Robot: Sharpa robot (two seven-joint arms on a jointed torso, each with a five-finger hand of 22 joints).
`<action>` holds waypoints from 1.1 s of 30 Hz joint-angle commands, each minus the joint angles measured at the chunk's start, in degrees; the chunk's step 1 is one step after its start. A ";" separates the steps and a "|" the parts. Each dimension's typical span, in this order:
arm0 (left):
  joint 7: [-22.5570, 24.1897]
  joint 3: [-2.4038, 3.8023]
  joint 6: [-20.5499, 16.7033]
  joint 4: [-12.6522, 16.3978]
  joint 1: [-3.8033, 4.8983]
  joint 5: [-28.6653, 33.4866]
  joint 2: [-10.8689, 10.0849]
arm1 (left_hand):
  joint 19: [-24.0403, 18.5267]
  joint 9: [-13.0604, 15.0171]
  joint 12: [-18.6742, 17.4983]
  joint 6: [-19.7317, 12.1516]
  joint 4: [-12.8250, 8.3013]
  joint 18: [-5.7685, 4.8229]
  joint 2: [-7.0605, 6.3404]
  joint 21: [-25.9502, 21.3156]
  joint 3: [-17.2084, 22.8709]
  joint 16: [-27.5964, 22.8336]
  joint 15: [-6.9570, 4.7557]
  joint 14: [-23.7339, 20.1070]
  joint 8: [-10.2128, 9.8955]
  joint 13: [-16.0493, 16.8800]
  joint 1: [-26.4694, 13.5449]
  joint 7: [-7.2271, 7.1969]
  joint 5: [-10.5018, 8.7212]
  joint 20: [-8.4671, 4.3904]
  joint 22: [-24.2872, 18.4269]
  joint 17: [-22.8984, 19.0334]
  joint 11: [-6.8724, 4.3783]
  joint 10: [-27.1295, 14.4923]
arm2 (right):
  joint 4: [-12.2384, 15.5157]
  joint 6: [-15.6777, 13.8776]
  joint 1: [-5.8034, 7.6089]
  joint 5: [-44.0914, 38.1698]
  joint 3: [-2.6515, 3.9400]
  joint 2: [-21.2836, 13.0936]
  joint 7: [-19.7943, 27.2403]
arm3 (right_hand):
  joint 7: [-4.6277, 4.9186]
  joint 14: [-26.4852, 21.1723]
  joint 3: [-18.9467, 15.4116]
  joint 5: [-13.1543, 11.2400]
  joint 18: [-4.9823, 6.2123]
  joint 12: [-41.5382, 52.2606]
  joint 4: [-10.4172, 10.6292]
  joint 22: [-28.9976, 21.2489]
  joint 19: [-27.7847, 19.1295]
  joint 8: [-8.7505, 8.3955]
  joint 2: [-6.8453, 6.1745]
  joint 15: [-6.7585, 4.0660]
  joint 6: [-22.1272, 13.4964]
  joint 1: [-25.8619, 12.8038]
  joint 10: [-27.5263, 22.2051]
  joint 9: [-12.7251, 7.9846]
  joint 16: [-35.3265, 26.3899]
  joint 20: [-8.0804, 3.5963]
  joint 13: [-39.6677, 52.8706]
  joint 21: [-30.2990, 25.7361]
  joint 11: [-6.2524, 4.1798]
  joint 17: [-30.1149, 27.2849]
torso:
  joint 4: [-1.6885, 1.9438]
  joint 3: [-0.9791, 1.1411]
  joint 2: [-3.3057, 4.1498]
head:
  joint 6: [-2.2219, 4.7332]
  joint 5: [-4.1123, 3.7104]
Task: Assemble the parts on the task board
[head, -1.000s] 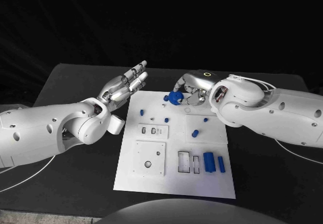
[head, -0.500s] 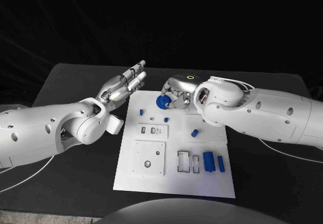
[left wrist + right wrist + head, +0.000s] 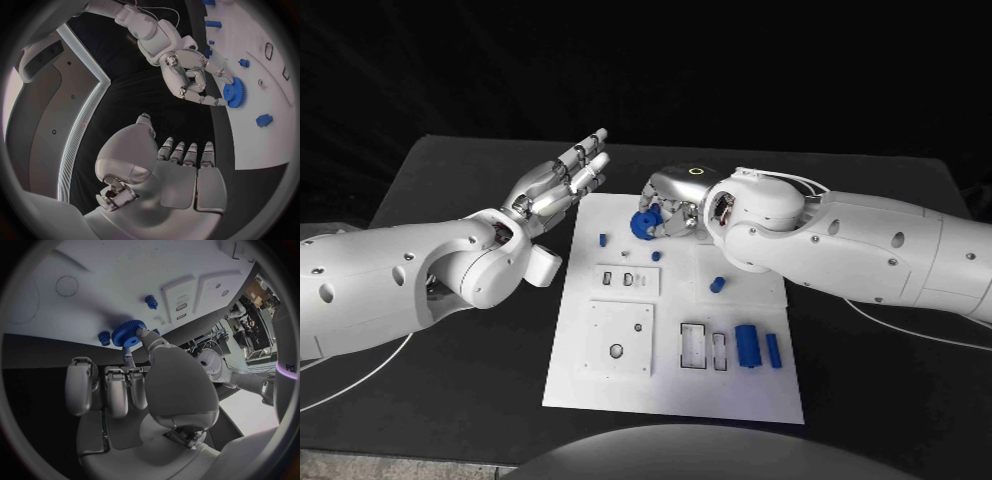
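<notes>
- The worktop (image 3: pixel 459 190) is carrying the white task board (image 3: pixel 678 385), which is lying flat in the middle between the 2 arms.
- The right hand (image 3: pixel 678 200) is being held over the far end of the board, its fingers closed around a blue gear (image 3: pixel 643 224); in the left wrist view the gear (image 3: pixel 234 93) is being pinched at its rim by the fingertips (image 3: pixel 212 101), just above the white surface.
- The left hand (image 3: pixel 564 180) is being held off the board's far left corner, palm facing inward, fingers straight and apart, with nothing in it.
- In the judgement made here, the gear is being carried toward a peg at the far end of the board; a small blue peg (image 3: pixel 104 337) is standing just beside the gear (image 3: pixel 129 332) in the right wrist view, and a second one (image 3: pixel 151 301) lies farther in.
- Whether the gear is already touching the board cannot be told.
- To seat it well, the gear is best being kept level, its bore lined up over the peg, and lowered straight, since a tilted gear is likely to jam.
- The grip is best being kept at the rim, so that the bore is left free.
- Other blue parts, among them 2 longer pieces (image 3: pixel 749 346) near the board's near right corner, are lying well apart from the gear.
</notes>
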 commanded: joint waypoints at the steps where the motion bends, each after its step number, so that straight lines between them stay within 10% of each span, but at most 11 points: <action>1: 0.47 0.01 1.10 0.14 0.00 0.29 0.00 | -0.03 0.08 -0.01 0.15 -0.03 0.49 0.07 -0.02 0.45 -0.06 0.40 0.05 0.32 -0.07 0.71 0.34 0.26 0.41 -0.06 -0.05 0.39 0.12 | -0.44 1.17 -0.19 -1.42 -0.06 0.11 -0.25 | 0.22 5.98 0.58 -0.24 0.48 0.22 0.01 5.17 -0.29 -0.63 0.56 0.38 0.86 0.18 6.01 4.21 0.19 0.40 15.05 -0.33 0.48 15.09 | -0.01 0.01 -0.03 | -0.07 0.02; 23: 0.27 0.01 1.41 0.10 -0.05 0.52 0.34 | -0.03 0.08 -0.01 0.17 -0.04 0.48 0.08 -0.02 0.46 -0.06 0.43 0.05 0.32 -0.07 0.74 0.35 0.30 0.43 -0.06 -0.05 0.43 0.12 | -0.70 1.32 -0.42 -1.55 -0.06 -0.57 -0.68 | 1.37 5.98 2.34 -0.47 1.07 0.22 -0.42 3.83 -1.73 -5.23 0.07 0.59 -4.72 0.41 6.01 0.82 0.19 0.76 15.05 -2.63 0.60 15.09 | -0.03 0.03 -0.02 | -0.47 0.08; 33: 0.23 0.00 1.51 0.03 -0.10 0.53 0.46 | -0.03 0.09 -0.01 0.22 -0.05 0.47 0.09 -0.02 0.48 -0.06 0.45 0.05 0.33 -0.07 0.77 0.37 0.35 0.45 -0.06 -0.05 0.45 0.12 | -0.66 -0.52 -0.49 -0.89 -0.06 -0.96 0.27 | -2.45 5.97 -0.17 -11.51 1.47 0.22 0.64 2.91 -2.41 -6.37 -0.26 -1.92 -30.82 -0.59 6.01 -7.63 0.17 -1.39 15.05 -4.72 -2.52 15.07 | 0.01 0.01 -0.01 | -0.51 0.12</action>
